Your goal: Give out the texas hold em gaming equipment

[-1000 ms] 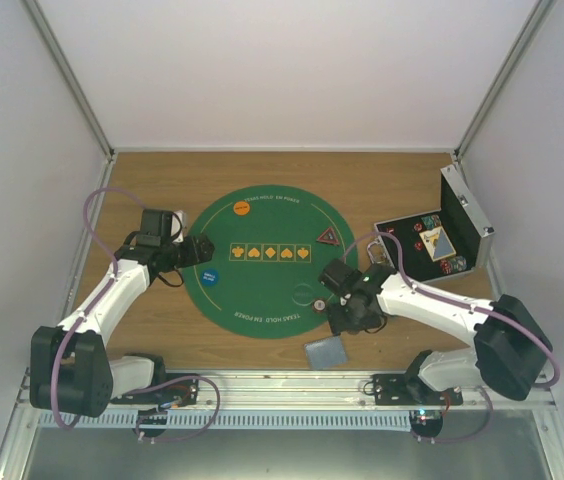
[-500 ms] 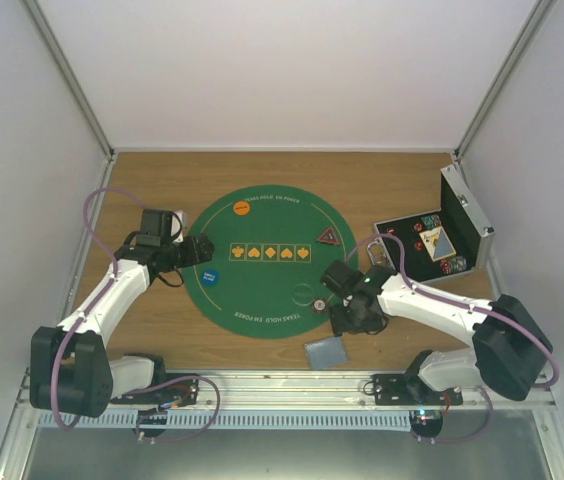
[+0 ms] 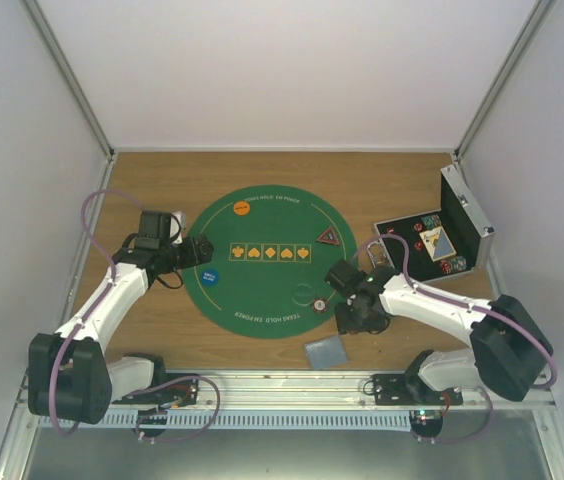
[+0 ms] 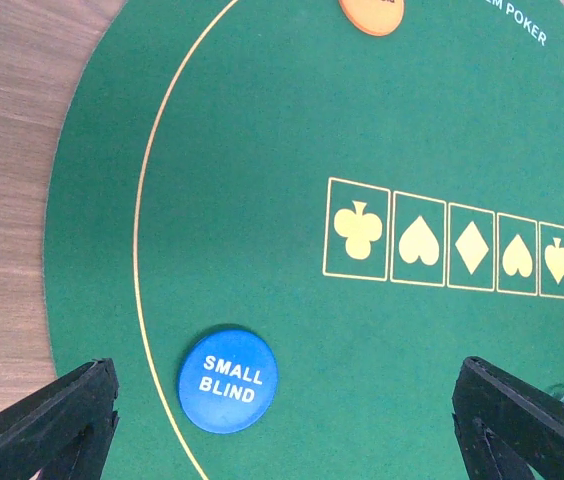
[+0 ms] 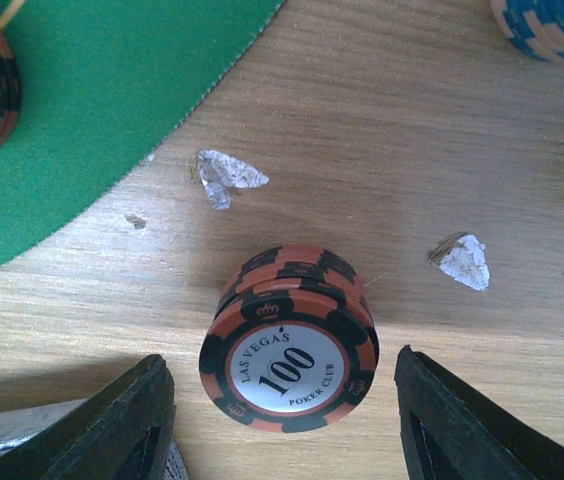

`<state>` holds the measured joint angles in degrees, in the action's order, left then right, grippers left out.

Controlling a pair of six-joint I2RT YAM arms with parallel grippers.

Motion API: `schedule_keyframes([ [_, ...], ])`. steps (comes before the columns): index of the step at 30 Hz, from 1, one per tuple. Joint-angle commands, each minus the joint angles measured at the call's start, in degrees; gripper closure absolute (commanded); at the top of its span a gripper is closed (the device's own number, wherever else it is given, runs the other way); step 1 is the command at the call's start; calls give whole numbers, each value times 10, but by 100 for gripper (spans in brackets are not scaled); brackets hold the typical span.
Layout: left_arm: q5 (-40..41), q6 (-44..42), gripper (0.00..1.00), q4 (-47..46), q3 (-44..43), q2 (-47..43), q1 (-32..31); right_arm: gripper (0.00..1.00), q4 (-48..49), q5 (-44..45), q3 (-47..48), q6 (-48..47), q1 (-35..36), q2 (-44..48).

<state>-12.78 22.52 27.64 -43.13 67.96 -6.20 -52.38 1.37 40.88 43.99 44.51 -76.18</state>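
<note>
Now, blue disc (image 4: 228, 379) and marker (image 3: 327, 237) sitting on the mat (image 3: 262, 290), the right gripper (image 5: 280, 400) is hovering open astride a red chip stack (image 5: 288, 345), left gripper (image 4: 284, 400) gaping empty, cards (image 3: 326, 351) waiting.

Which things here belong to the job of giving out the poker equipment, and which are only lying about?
For the job: stack of red chips, blue disc, orange disc, triangular marker, cards.
Also for the job: green mat, metal case.
</note>
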Motion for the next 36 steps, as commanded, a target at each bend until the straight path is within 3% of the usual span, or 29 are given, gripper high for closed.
schedule_keyframes([
  [1,-2,4,7,-12,5,-8,3,39,19,7,-7,0,-10,-7],
  [36,7,5,7,-30,-3,22,3,60,14,-2,5,-36,-22,-19],
])
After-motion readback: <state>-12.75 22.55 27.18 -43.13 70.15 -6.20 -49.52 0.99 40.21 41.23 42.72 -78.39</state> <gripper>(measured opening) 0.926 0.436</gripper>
